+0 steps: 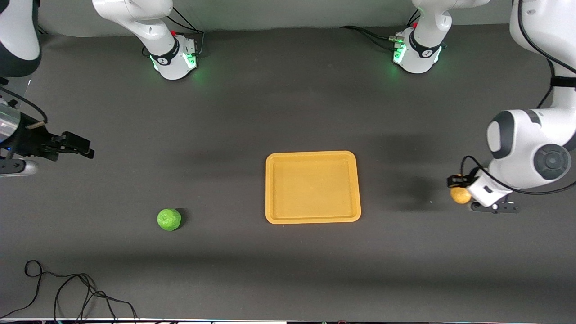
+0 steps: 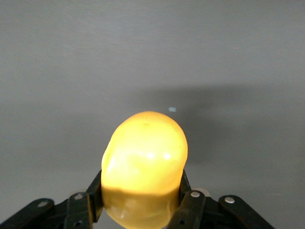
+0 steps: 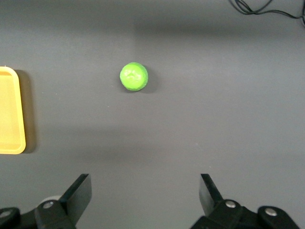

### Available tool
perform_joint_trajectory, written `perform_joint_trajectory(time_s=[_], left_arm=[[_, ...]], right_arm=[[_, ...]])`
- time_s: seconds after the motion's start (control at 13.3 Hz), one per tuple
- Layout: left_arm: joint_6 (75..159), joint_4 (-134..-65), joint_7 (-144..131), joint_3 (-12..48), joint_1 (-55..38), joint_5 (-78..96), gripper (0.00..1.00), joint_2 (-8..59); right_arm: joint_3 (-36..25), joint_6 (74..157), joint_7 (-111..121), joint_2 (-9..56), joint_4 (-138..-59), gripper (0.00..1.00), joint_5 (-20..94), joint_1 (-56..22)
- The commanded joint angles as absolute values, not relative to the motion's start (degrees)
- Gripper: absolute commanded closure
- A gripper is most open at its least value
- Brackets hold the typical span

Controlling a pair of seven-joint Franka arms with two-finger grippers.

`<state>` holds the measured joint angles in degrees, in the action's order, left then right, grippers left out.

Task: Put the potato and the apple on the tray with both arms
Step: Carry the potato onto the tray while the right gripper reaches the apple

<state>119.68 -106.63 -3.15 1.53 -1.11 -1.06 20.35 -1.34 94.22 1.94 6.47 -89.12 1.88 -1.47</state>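
Dark desk (image 1: 288, 112): tray (image 1: 312, 217) mid-desk, bare. Apple (image 1: 169, 219) toward right arm's end. Left pincer (image 1: 458, 185) clamping potato (image 1: 461, 195) above desk. Right pincer (image 1: 81, 146) spread wide, aloft.

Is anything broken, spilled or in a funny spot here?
Nothing stands out. The tray lies flat and bare, the apple sits whole on the table, and the left tool holds the potato. The right tool waits open.
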Motion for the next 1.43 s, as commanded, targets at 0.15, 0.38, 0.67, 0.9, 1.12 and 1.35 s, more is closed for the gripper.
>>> perform_joint_trajectory(time_s=[0.15, 0.38, 0.67, 0.9, 1.12, 1.35], left_arm=[[116.6, -100.2, -30.8, 8.5, -10.1, -1.0, 0.95, 23.2], [117.3, -95.7, -43.6, 11.8, -15.6, -1.0, 0.95, 27.9], [119.7, -91.7, -49.6, 11.9, -20.4, -1.9, 0.95, 36.4], [120.9, -91.8, -49.6, 11.9, -20.6, -5.0, 0.94, 39.7], [120.9, -91.7, -49.6, 11.9, -20.6, -5.0, 0.65, 39.8], [120.9, -91.4, -49.7, 11.9, -21.0, -5.0, 0.23, 39.5]], right_arm=[[-1.2, 96.1, 1.2, 12.1, -84.2, 0.0, 1.9, -5.9], [-1.3, 98.2, 1.3, 14.1, -84.4, 0.0, 1.8, -6.6], [-1.3, 108.0, 1.1, 17.7, -89.2, 0.0, 1.9, -6.9], [-1.4, 115.2, -0.8, 22.4, -91.0, 0.0, 1.8, -6.8], [-1.4, 126.2, -0.9, 26.1, -96.4, 0.0, 1.9, -6.7], [-1.4, 134.2, -1.0, 29.3, -99.4, 0.0, 2.0, -6.8]])
